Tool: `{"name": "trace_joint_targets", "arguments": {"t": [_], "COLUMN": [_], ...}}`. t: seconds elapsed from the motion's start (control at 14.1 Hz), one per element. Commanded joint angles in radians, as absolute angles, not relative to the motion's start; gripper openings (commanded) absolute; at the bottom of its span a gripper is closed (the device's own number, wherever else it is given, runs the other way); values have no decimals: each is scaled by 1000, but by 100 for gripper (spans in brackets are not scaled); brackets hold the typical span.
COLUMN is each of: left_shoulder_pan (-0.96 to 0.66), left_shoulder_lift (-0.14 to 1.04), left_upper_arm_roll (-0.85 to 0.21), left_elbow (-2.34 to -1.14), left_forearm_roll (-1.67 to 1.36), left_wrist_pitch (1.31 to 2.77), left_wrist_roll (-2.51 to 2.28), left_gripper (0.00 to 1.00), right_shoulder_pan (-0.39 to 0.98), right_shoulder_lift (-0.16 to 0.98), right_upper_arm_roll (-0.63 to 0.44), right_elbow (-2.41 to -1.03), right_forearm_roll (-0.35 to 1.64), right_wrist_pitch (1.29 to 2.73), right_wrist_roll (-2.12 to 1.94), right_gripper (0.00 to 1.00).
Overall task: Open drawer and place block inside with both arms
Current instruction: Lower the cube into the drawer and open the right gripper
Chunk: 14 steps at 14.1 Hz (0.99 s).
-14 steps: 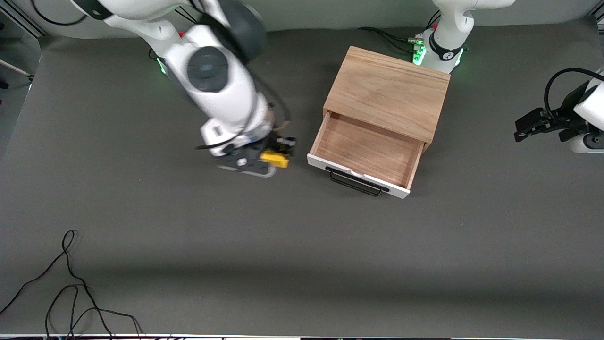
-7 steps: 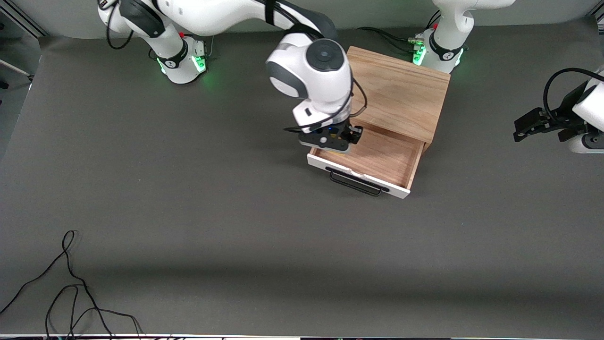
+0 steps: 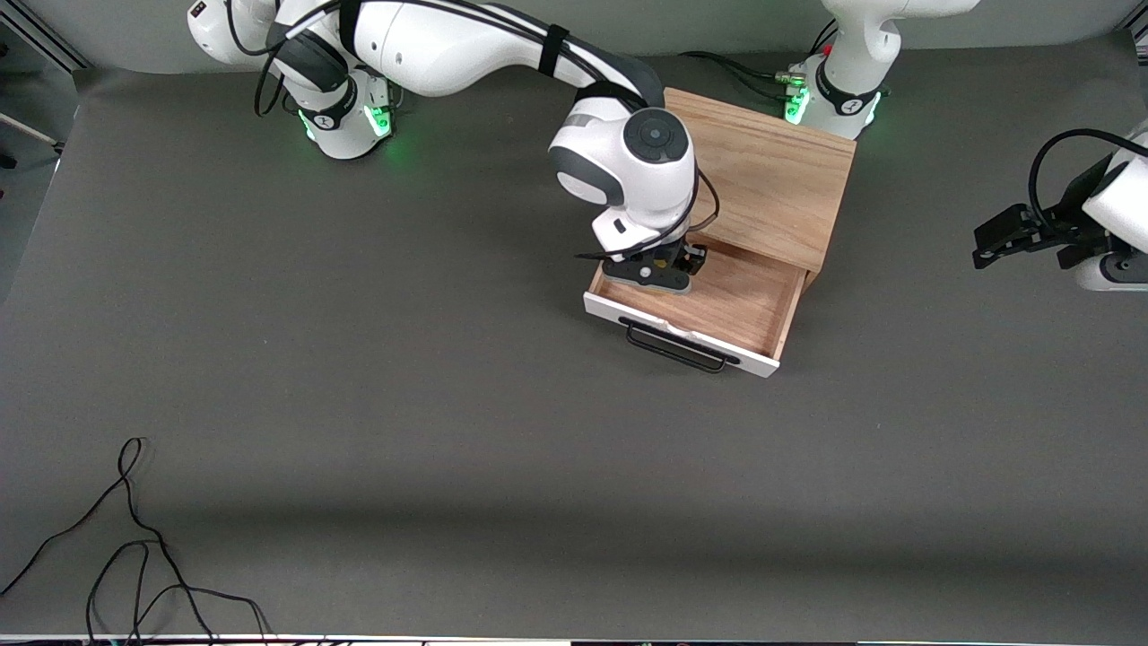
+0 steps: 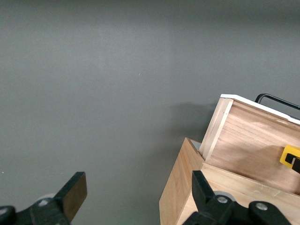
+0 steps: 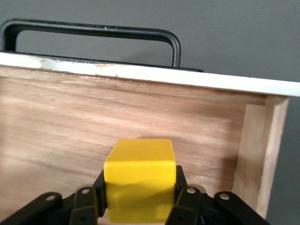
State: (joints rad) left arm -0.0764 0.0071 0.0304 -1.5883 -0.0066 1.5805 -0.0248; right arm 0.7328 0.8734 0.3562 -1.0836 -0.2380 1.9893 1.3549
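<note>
The right tool (image 5: 140, 206) is clamped on the block (image 5: 139, 180), one finger on each of two opposite side faces, and it hangs low inside the open drawer (image 3: 717, 301), toward the corner at the right arm's end. From the right wrist view the block sits squarely between the fingers, its top face level and one flat face turned to the drawer's white front (image 5: 150, 75). Whether it already touches the drawer floor I cannot tell.

I'd judge the block light and rigid, with smooth, hard faces and crisp edges. That makes it nothing fragile, though perhaps a little slick, so a pinch across parallel faces like this one is the sensible hold. Being a cube it has no long axis to speak of; its faces look roughly in line with the drawer walls.

The drawer is pulled well out of the box (image 3: 749, 175), its wide side running along the front panel, and its black handle (image 3: 677, 348) faces the front camera. The opening faces straight up, with plenty of bare wood around the block.

The left tool (image 4: 136, 201) waits above the tabletop (image 3: 448, 431) at the left arm's end, well apart from the box, its fingers spread and holding nothing. A loose black cable (image 3: 134, 556) lies near the front camera at the right arm's end.
</note>
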Motion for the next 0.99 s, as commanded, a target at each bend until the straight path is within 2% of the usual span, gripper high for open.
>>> {"name": "trace_joint_targets", "arguments": {"t": [0.0,0.07,0.14,0.21,0.71,0.92], "left_shoulder_pan": [-75,-68,-64,-64,-68,-68], "left_shoulder_lift": [-11,-12,-14,-14,-15,-14], "left_upper_arm_roll": [26,26,31,32,29,29], "left_elbow": [-1605,-1605,-1605,-1605,-1605,-1605], "left_forearm_roll": [11,14,14,12,14,14], "left_wrist_pitch": [1572,1571,1569,1569,1571,1568], "left_wrist_roll": [3,44,52,52,26,26], "left_gripper": [100,100,100,100,100,100], "right_shoulder_pan": [747,747,746,747,739,698], "right_shoulder_lift": [902,903,904,904,878,790], "right_upper_arm_roll": [350,350,350,350,350,354], "right_elbow": [-1040,-1043,-1043,-1045,-1035,-1034], "right_forearm_roll": [-262,-261,-259,-259,-262,-259], "right_wrist_pitch": [1996,2012,2020,2022,2007,1910], "right_wrist_roll": [1393,1413,1431,1439,1505,1485], "right_gripper": [35,38,82,100,100,100]}}
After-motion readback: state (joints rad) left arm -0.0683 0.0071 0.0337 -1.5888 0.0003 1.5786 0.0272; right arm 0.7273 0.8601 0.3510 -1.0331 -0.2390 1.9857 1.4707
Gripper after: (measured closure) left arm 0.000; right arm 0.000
